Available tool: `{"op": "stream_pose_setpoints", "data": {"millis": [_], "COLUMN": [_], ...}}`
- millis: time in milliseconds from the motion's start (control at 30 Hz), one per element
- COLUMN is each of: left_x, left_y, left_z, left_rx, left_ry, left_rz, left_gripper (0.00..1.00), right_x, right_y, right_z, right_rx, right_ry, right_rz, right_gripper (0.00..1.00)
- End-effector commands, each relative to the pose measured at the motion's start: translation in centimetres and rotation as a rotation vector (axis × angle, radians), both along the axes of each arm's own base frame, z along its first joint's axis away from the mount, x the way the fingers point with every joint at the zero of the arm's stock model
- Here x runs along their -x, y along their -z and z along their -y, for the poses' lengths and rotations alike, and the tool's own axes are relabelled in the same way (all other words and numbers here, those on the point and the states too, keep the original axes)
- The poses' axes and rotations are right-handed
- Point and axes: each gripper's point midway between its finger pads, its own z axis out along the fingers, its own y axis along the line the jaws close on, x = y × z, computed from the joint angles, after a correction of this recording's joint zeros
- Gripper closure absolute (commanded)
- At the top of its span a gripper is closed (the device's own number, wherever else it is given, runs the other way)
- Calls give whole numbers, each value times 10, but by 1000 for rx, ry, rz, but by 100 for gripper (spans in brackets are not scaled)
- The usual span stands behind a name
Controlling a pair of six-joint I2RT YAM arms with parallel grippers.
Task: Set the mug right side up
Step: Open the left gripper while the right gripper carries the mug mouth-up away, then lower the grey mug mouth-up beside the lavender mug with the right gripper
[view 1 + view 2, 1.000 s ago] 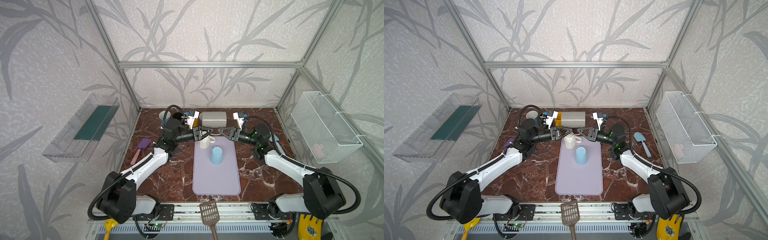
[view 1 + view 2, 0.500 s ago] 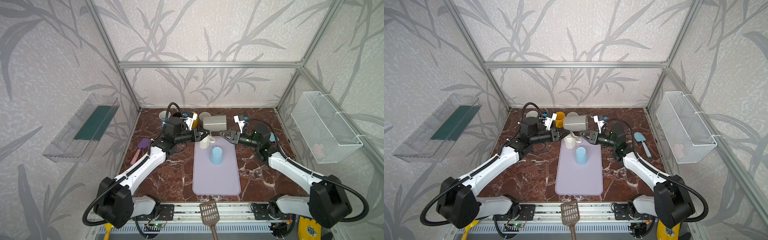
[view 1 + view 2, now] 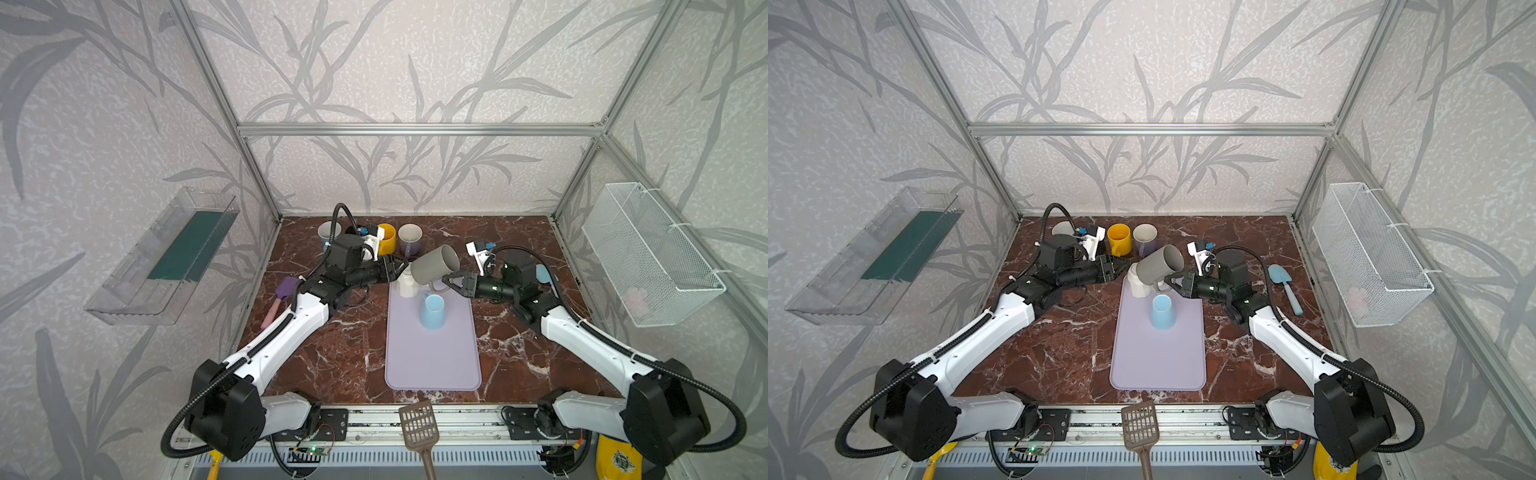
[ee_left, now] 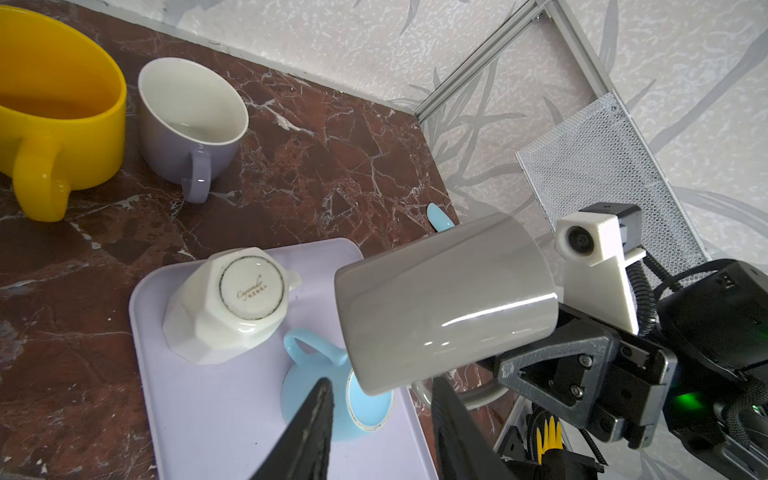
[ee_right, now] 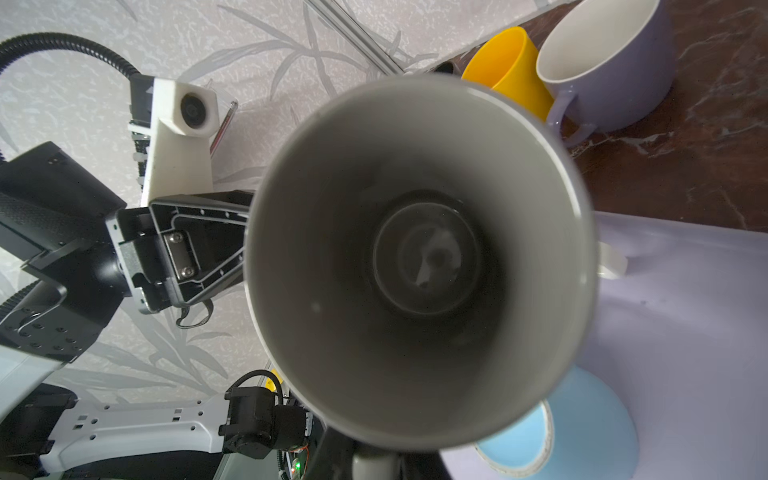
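Both top views: grey mug (image 3: 435, 264) has swung from lying level a second ago to tilted, mouth raised toward right edge of worktop. It hangs in air over far end of lilac mat (image 3: 432, 361). Right gripper (image 3: 449, 283) pinched shut on its handle, sole carrier. Left gripper (image 3: 398, 266) stays just beside base of mug, jaws part open, empty. Judgement: flip past halfway. Remaining: finish rotation, set down upright, clear of inverted white mug (image 3: 406, 286) and inverted blue mug (image 3: 432, 312).

1. The far end of the mat (image 3: 432, 361) is blocked by a white mug (image 3: 406, 285) and a blue mug (image 3: 432, 312); the near half is free.
2. Room above them is taken by a tilted grey mug (image 3: 434, 264).
3. The back is lined by a yellow mug (image 3: 388, 242) and a lavender mug (image 3: 409, 241).
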Motion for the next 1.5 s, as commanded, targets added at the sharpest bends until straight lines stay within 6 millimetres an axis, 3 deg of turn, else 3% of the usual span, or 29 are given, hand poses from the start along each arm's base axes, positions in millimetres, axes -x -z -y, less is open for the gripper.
{"op": "stream_pose_setpoints", "data": {"millis": [0,333,833,1467], "left_x": [-2,2,9,26], "left_y": [-22,-13,-18,-15], "left_z": [-6,-14,-24,-36], "left_rx": [-12,-71,-118,-184], "left_ry": [-22,-43,-57,-50], "left_rz": [60,38,58,47], "left_gripper": [58,59,59,59], "right_x": [-10,-24,-51,-125], "right_y": [-56,-46,-36,-3], "right_z": [-1,11,29,26], "right_rx": [-30,125,352,562], "right_ry": [0,69,153,212], "right_rz": [218,236,230,192], "right_gripper": [100,100,100,100]}}
